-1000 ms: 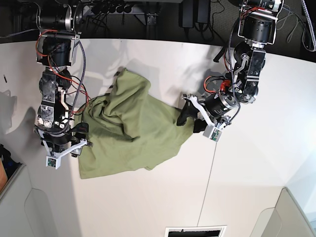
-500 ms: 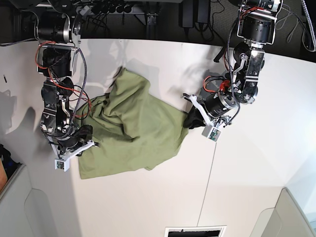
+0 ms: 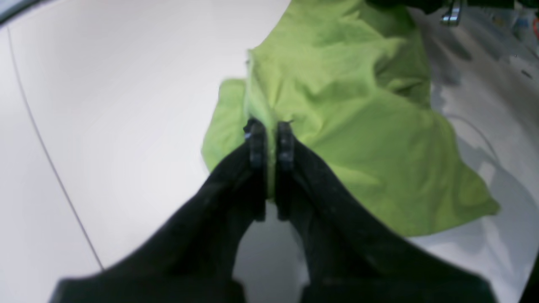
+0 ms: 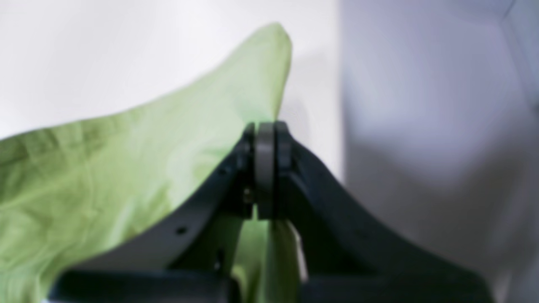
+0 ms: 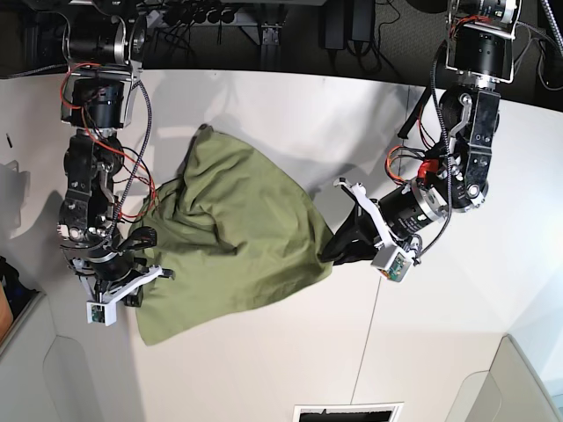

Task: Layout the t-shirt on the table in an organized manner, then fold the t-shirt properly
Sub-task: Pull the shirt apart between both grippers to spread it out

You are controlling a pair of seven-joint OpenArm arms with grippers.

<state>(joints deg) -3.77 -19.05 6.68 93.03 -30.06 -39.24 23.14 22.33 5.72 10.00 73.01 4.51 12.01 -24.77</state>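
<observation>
T-shirt (image 5: pixel 233 233) bunched mid-table (image 5: pixel 457 334), both tools clenched on its edges: left tool (image 3: pixel 269 141) at 3 o'clock, right tool (image 4: pixel 265 143) at 9 (base view). Pull apart evenly, low, so cloth spreads flat without slipping.

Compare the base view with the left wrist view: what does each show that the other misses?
Only the base view shows the whole t-shirt stretched between both arms, the right hand at its other edge, and the dark cabling behind the table.

Only the left wrist view shows up close that the left hand is shut with a fold of cloth pinched between its fingertips.

Both show the green shirt bunched and wrinkled, not yet laid flat, on the white table with a thin dark seam.
</observation>
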